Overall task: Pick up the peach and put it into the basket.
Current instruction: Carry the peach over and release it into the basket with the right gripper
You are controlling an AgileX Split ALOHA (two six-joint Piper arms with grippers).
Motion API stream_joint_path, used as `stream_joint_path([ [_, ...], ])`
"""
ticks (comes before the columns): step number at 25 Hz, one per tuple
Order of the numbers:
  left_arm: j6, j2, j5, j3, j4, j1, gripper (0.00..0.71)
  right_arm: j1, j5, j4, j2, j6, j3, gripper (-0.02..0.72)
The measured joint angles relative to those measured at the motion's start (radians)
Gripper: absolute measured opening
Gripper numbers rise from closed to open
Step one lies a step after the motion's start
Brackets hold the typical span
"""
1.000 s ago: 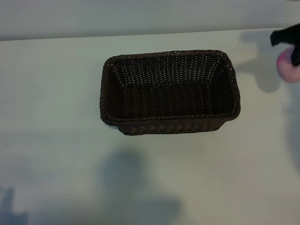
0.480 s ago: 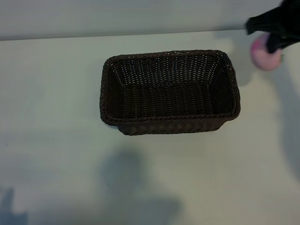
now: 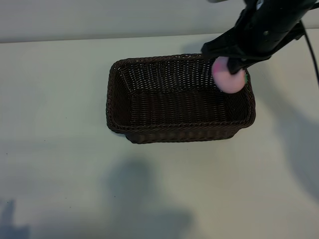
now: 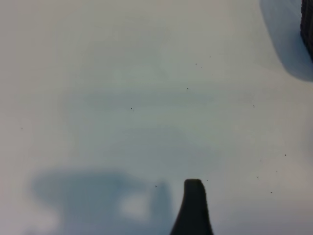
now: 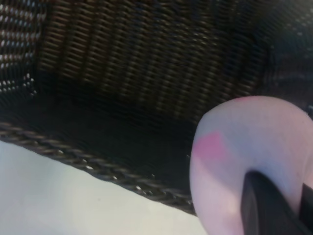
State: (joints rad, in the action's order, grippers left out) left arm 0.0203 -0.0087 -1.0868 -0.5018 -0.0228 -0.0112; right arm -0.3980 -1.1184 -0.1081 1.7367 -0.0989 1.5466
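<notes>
Looking from outside, you see the right gripper [image 3: 230,67] clamping the peach [image 3: 228,78] above the basket [image 3: 149,130], right end. Left wrist: idle left gripper [image 4: 193,205] is shut. Right wrist: peach [image 5: 244,166] looks light, smooth, slippery; grip across its middle.

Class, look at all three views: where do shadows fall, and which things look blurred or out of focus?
Exterior view: soft grey shadows lie on the table below the basket and at the right edge; the peach in the right gripper looks slightly smeared. Left wrist view: blurred shadows on bare table, with one dark fingertip. Right wrist view: peach and finger are close and soft; the weave is sharper.
</notes>
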Motion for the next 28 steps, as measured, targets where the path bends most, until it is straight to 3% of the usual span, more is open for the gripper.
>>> stream_joint_path([
  [6,0.001,0.000,0.000,0.000,0.000,0.000,0.594,-0.011,0.069,-0.004,0.051,-0.002,0.000,0.045],
  [12,0.001,0.000,0.000,0.000,0.000,0.000,0.594,-0.022,0.144,-0.046,0.129,0.008,0.000,0.045],
  [22,0.001,0.000,0.000,0.000,0.000,0.000,0.594,-0.071,0.214,-0.048,0.273,0.036,0.000,0.045],
  [28,0.001,0.000,0.000,0.000,0.000,0.000,0.593,-0.082,0.249,-0.048,0.291,0.053,0.000,0.123],
])
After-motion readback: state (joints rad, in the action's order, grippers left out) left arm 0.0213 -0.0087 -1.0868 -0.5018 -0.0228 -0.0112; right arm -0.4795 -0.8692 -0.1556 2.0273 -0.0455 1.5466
